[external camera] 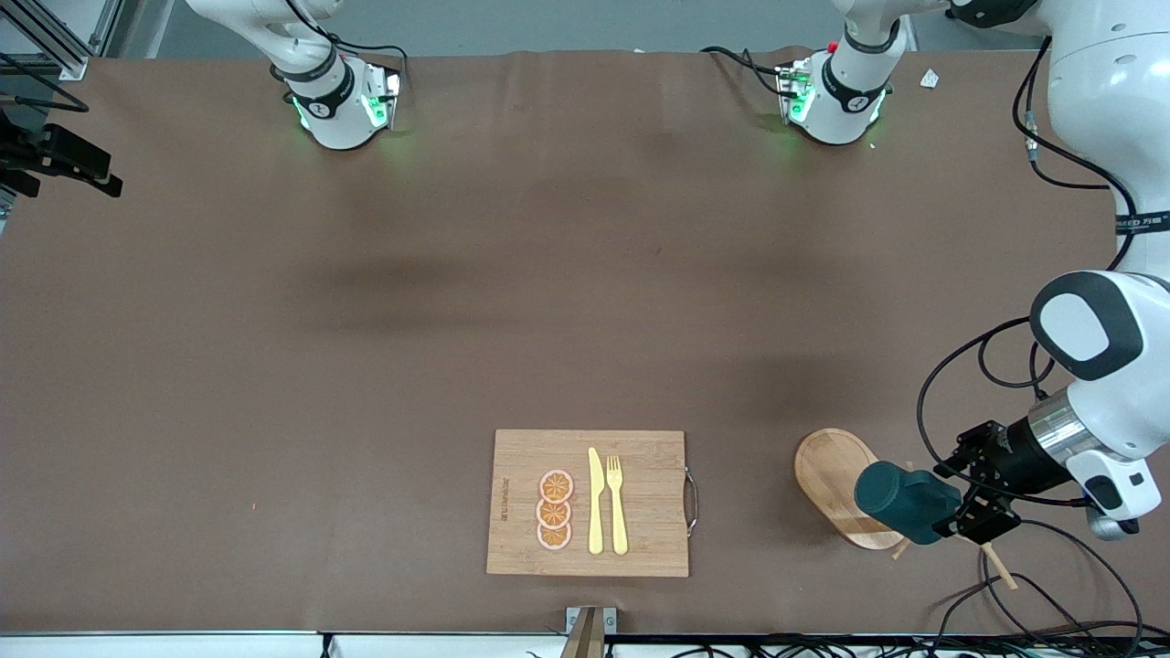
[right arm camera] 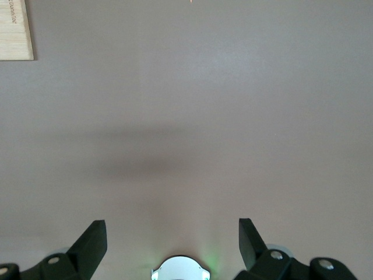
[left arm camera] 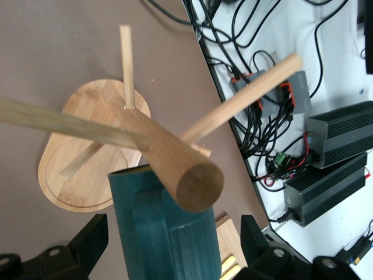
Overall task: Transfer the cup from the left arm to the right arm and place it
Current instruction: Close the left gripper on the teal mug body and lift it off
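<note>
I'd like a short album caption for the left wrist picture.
Left gripper around the teal cup on a wooden peg rack above its oval base.

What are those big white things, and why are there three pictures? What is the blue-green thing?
The white things are two robot arms bolted to a brown table. One picture looks down from a high camera; the other two come from small cameras on the arms' wrists. The left gripper, a hand with two fingers, is at a wooden mug stand with pegs, around a dark teal cup there. The right gripper waits open, above bare table. Also on the table is a cutting board with three orange slices, a yellow knife and a yellow fork.
</note>
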Robot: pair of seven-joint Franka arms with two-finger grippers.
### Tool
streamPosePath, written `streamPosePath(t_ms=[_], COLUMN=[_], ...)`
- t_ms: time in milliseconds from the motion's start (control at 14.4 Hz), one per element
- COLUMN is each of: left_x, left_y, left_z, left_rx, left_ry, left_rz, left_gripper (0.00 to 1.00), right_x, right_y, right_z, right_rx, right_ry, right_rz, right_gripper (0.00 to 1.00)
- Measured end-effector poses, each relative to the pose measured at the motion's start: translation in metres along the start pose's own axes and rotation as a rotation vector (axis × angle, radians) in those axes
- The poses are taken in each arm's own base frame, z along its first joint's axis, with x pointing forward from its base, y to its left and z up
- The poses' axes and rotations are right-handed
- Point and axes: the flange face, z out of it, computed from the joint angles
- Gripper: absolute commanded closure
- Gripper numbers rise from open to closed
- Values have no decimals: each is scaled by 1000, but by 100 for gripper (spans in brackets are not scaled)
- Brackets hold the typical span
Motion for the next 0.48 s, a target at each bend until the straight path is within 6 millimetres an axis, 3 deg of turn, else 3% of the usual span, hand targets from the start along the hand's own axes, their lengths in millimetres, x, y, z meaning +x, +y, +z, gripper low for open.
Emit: streamPosePath(t_ms=[277, 485], left_x=[-16, -16], left_y=[3, 2], left_z=[20, 23], left_rx=[17, 14], left_ry=[-23, -36], left_rz=[16, 3], left_gripper=[0, 4], right_x=[0, 0], right_y=[0, 0], right_z=[0, 0], right_rx=[0, 0], right_ry=[0, 0], right_rz=[0, 0], right_gripper=[0, 0])
